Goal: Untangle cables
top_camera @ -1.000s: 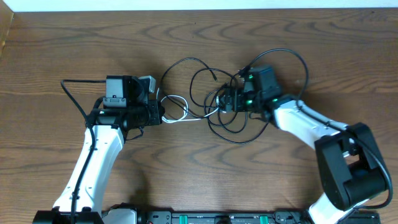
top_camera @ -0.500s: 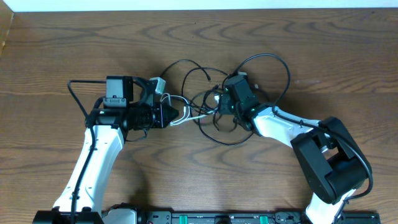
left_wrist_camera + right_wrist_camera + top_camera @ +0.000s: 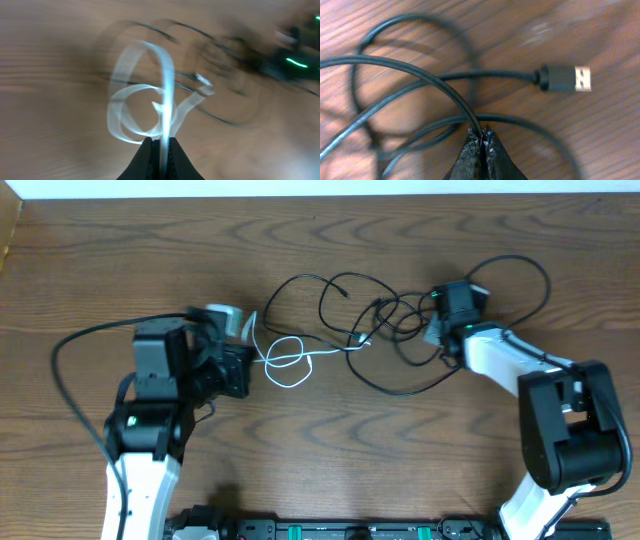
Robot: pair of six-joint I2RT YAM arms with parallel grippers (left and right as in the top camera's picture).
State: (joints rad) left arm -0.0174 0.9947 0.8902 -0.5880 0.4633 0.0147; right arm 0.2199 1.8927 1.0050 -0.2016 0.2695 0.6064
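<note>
My left pincer (image 3: pixel 161 147) is clamped on the white cord (image 3: pixel 167 90), right pincer (image 3: pixel 481 140) nips a black cord (image 3: pixel 420 70); one each side, so I can tug them apart, I reckon.

Seen from straight above and well back, the overhead camera takes in the whole table (image 3: pixel 320 470) and both arms. The left wrist camera rides just behind the left gripper (image 3: pixel 161 150), facing forward along the white cord (image 3: pixel 167 95), with the picture blurred. The right wrist camera sits very close behind the right gripper (image 3: pixel 481 137), looking past it at a black cord (image 3: pixel 370 59) on the wood. Both cords also show from overhead.
</note>
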